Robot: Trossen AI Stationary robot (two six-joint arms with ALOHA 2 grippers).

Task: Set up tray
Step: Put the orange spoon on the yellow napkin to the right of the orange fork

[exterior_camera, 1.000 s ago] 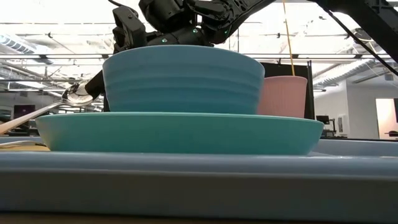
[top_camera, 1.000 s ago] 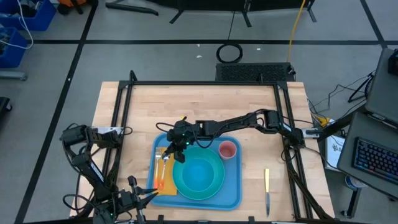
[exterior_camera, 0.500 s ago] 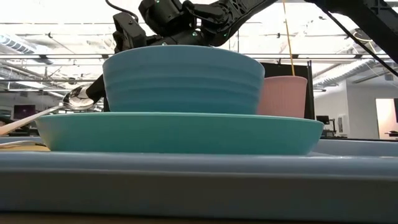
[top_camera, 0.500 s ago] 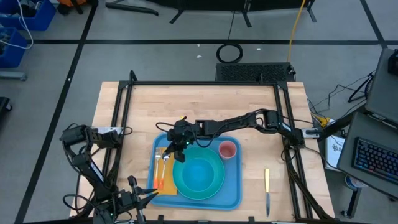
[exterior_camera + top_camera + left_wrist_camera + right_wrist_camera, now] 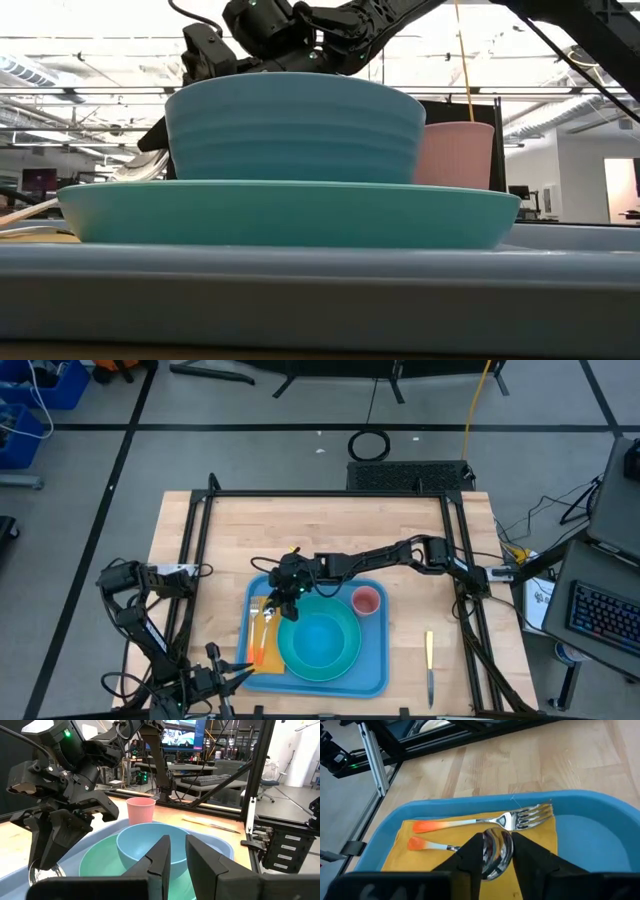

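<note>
The blue tray [image 5: 375, 660] lies on the wooden table. It carries a turquoise plate [image 5: 288, 658] with a blue bowl [image 5: 320, 638] standing on it, a pink cup [image 5: 366, 600] and an orange napkin [image 5: 420, 862]. A fork [image 5: 485, 821] lies flat on the napkin. My right gripper [image 5: 497, 837] reaches from the right over the tray's far left part [image 5: 281, 600] and is opening around a spoon [image 5: 450, 847] beside the fork. My left gripper [image 5: 177, 842] waits at the near left edge [image 5: 222, 678], its fingers a narrow gap apart. My right gripper is releasing the spoon's bowl [image 5: 495, 857] from between its two fingers, slanting down from the far right. The spoon slopes away from the fingers. Its orange handle end [image 5: 417, 843] is down on the napkin, alongside the fork.
A knife [image 5: 429, 665] lies on the bare wood right of the tray. Black frame rails [image 5: 195, 560] run along the table's left, far and right sides. Bare tabletop [image 5: 330, 530] stretches beyond the tray's far edge.
The spoon has sunk. In the low view its bowl has dropped from beside the blue bowl's wall toward the plate's rim, and its handle now slopes lower. My right gripper has dipped slightly over the napkin.
</note>
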